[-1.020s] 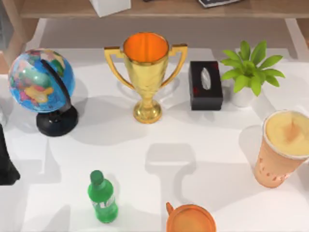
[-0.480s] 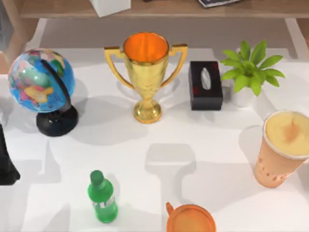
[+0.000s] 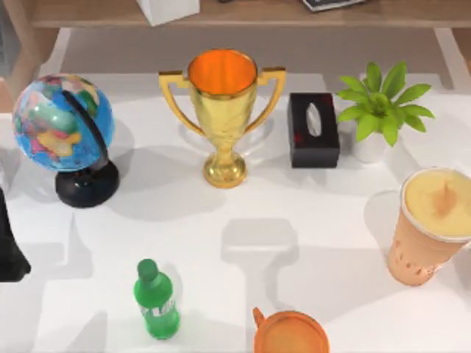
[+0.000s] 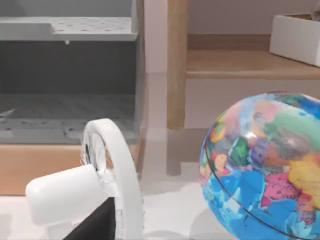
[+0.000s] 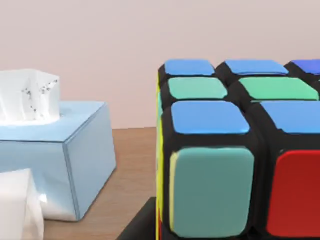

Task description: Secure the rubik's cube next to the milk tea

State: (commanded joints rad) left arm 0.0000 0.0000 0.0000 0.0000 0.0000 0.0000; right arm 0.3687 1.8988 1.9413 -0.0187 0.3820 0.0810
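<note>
The rubik's cube (image 5: 235,150) looms very close in the right wrist view, with blue, green, teal and red stickers between black edges. A dark finger (image 5: 142,226) of my right gripper presses against its lower edge, so the cube is held. The milk tea (image 3: 430,224), a tall tapered orange cup with a creamy drink, stands at the table's right edge. My left arm (image 3: 9,250) stays parked at the far left edge of the table.
On the white table stand a globe (image 3: 65,125), a gold trophy (image 3: 223,110), a black tissue box (image 3: 313,129), a potted plant (image 3: 379,110), a green bottle (image 3: 156,301) and an orange mug (image 3: 291,334). A blue tissue box (image 5: 55,155) sits on a wooden shelf behind the cube.
</note>
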